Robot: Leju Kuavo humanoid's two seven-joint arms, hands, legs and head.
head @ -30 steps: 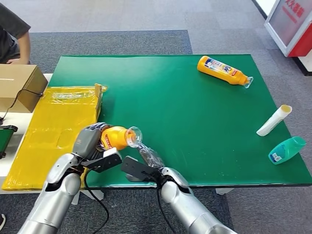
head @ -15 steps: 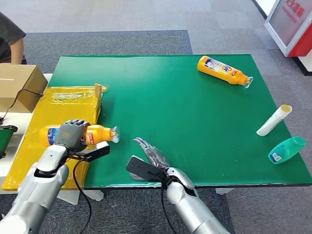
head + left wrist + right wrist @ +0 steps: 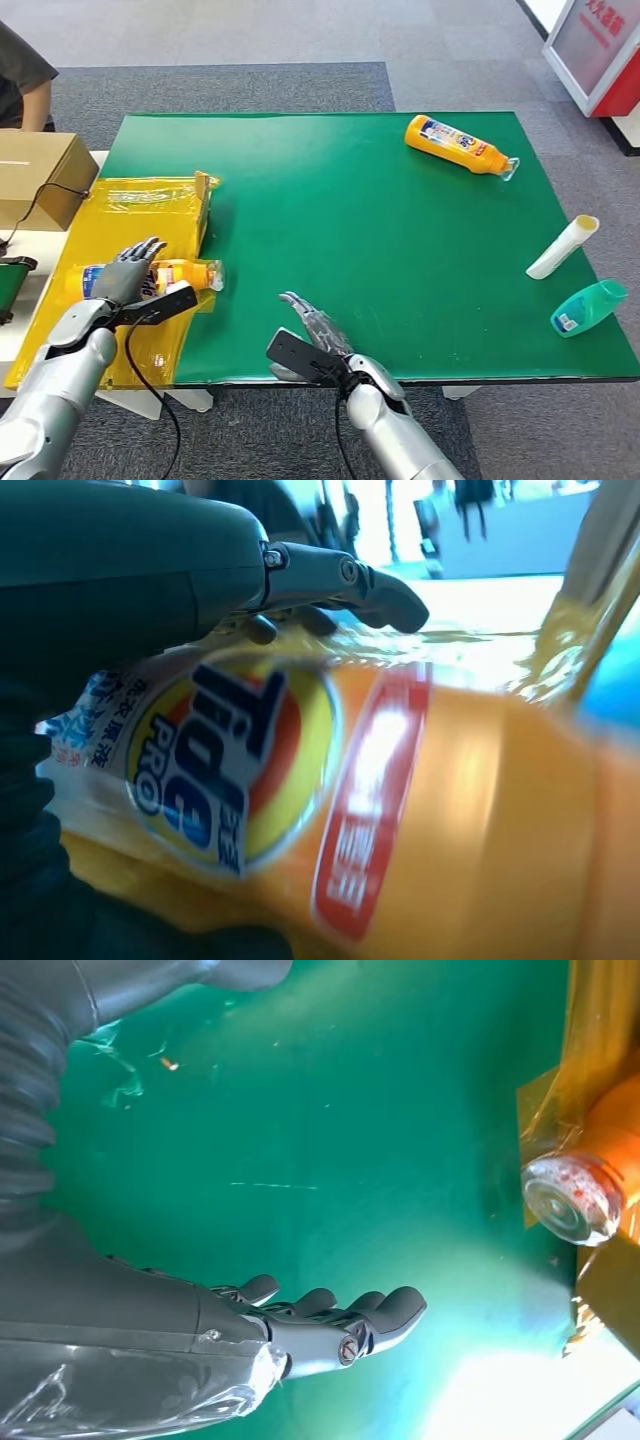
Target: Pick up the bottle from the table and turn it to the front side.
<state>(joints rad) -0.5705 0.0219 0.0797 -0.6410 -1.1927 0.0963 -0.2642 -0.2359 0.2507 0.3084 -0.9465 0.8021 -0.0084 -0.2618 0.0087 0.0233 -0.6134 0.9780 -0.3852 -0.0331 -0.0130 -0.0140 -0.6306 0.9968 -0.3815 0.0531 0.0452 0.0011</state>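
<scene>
Change: since the earlier frames the left hand [image 3: 130,272] has carried the orange bottle [image 3: 170,274] from the desk's near edge over to the yellow tray, and its fingers have gone from wrapped around the bottle to spread; the right hand [image 3: 315,322] has drawn back a little toward the lower edge of the frame.
Orange bottle: lies on its side at the right edge of the yellow tray [image 3: 98,240], left of centre in the head view, clear cap [image 3: 216,276] pointing right toward the green surface; the left wrist view shows its front label [image 3: 226,760] facing the camera, with a red band beside it.
Left hand: fingers [image 3: 377,585] spread and straight above the bottle, none seen closing on it; whether the palm touches the bottle cannot be told.
Right hand: open, fingers [image 3: 377,1312] stretched flat and close together over the green desk [image 3: 362,200], at lower centre of the head view, holding nothing; well apart from the bottle's cap.
Second orange bottle [image 3: 456,144]: on its side at the upper right of the desk.
White tube [image 3: 562,246]: at the desk's right edge.
Teal bottle [image 3: 589,306]: just below the tube, at the right edge.
Cardboard box [image 3: 41,175]: upper left, beyond the tray.
Person: an arm [image 3: 34,100] at the far upper left.
</scene>
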